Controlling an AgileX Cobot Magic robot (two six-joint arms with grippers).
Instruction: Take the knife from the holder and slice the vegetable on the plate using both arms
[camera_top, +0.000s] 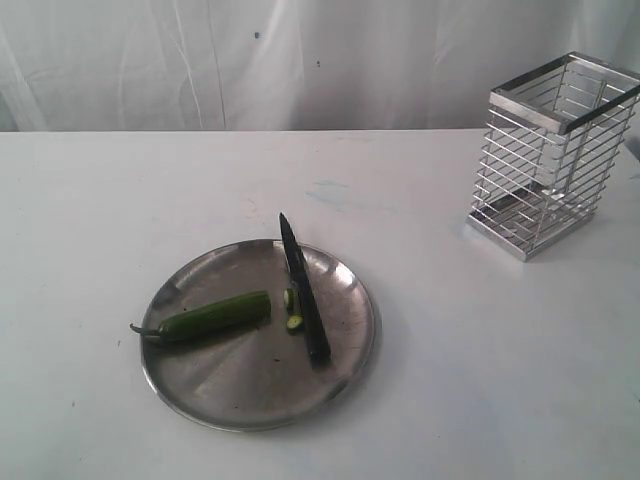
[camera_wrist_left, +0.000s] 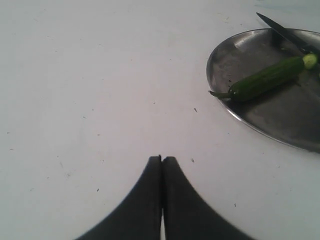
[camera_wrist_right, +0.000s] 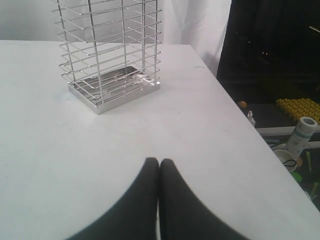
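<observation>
Exterior view gives us the white worktop (camera_top: 450, 350), and we take the steel plate (camera_top: 250, 390) as our landmark. Well apart from the plate stands the chrome wire holder (camera_top: 552, 155), upright, with nothing in it that we can see. On the plate lies the green chili pepper (camera_top: 212, 317), its stem reaching over the rim. Beside its cut end rests the knife (camera_top: 302, 290), blade tip past the plate's rim. Two small cut slices (camera_top: 292, 310) touch the blade. Our left tool (camera_wrist_left: 161, 159) hovers off the plate, fingertips pressed together, gripping nothing. Our right tool (camera_wrist_right: 159, 161) is likewise pinched together with nothing held, near the holder.
</observation>
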